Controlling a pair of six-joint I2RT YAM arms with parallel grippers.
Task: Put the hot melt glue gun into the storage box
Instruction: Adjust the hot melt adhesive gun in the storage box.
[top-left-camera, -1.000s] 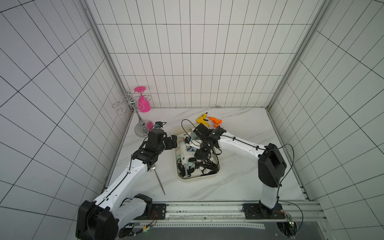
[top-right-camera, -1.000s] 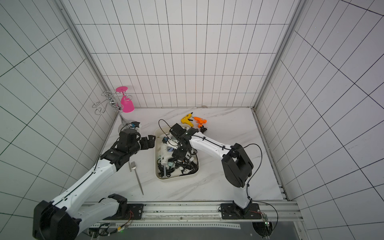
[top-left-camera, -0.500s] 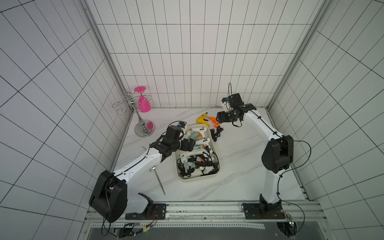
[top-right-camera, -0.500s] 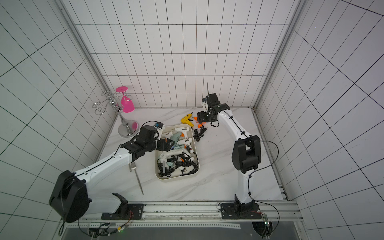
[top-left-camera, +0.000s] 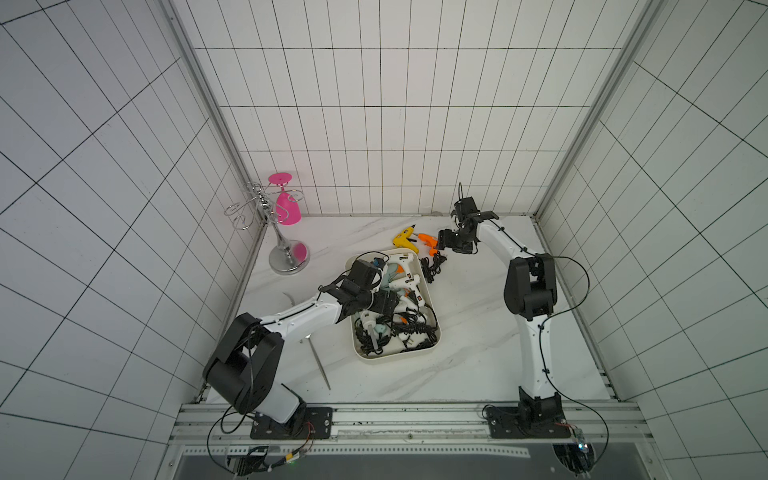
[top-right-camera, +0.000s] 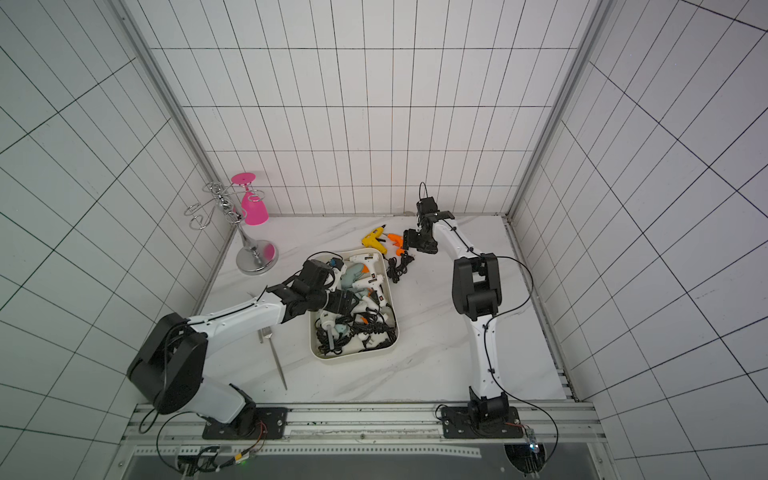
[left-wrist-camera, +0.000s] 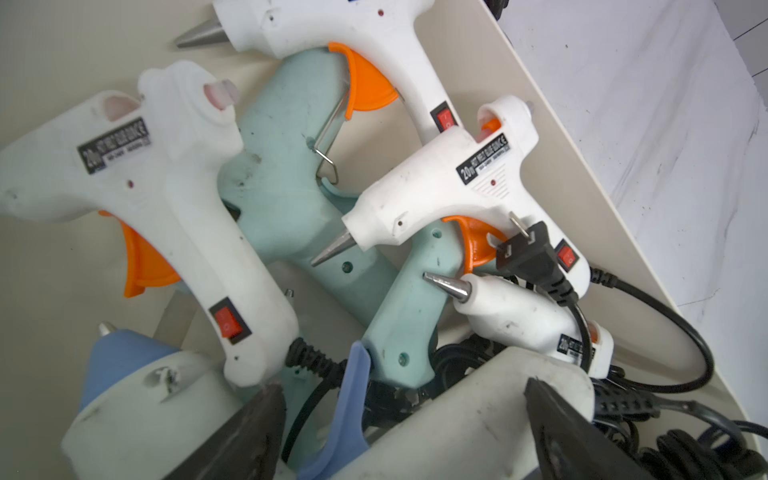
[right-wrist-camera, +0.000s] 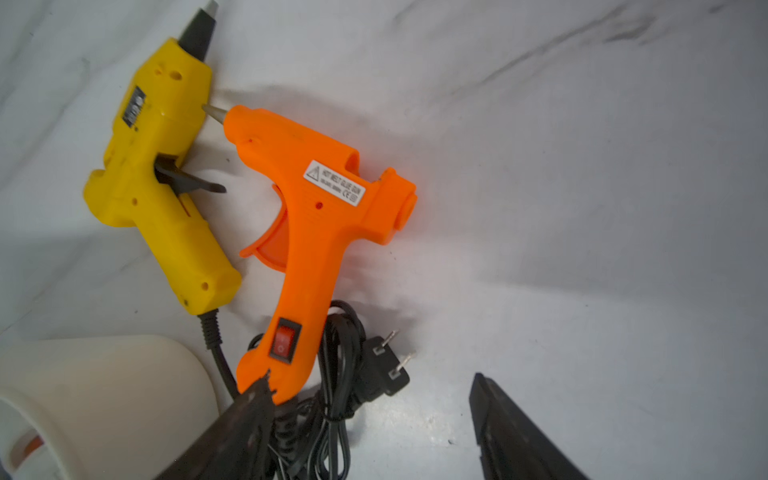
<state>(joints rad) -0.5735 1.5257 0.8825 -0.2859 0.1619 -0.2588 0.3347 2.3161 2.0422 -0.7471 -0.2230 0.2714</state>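
Observation:
The storage box is a cream tray holding several white and pale-green glue guns and black cords. My left gripper hangs low over the tray. Its jaws are open and spread wide in the left wrist view, above a white gun with a blue trigger. An orange hot melt glue gun lies flat on the marble behind the tray, beside a yellow one. My right gripper is open beside the orange gun's handle, with one fingertip at its butt end.
A coiled black cord and plug lies by the orange gun's handle. A chrome rack holding an upside-down pink goblet stands at the back left. A fork lies left of the tray.
My right arm left the tray and swung to the back, beside the orange gun. My left arm reached in from the left over the tray. Little has moved in the last half second.

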